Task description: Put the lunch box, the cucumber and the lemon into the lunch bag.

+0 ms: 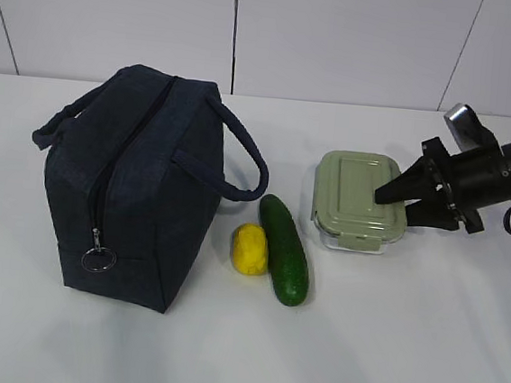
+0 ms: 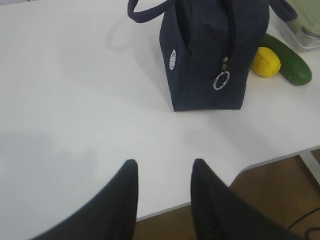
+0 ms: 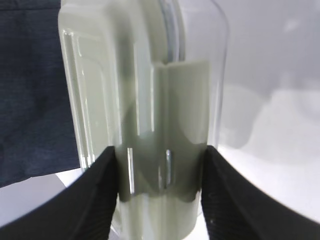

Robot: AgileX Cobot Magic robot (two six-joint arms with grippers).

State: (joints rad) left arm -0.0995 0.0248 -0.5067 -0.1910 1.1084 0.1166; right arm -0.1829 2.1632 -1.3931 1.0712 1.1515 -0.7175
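White table [image 1: 421, 352] before a pale panelled wall. My right gripper [image 3: 159, 150] is clamped across the end of the lunch box [image 1: 356, 201], a finger pressed to each side. The cucumber [image 1: 283, 249] lies left of the box, touching the lemon [image 1: 249, 249]; left of them stands the zipped lunch bag [image 1: 133, 189]. My left gripper [image 2: 162, 167] hangs parted, empty, above the table's near edge.

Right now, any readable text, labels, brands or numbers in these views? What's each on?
No readable text in any view.
Lunch bag: a small white round emblem on its side panel, too small and blurred to read, if it holds text at all.
Lunch box, cucumber, lemon: no markings visible.
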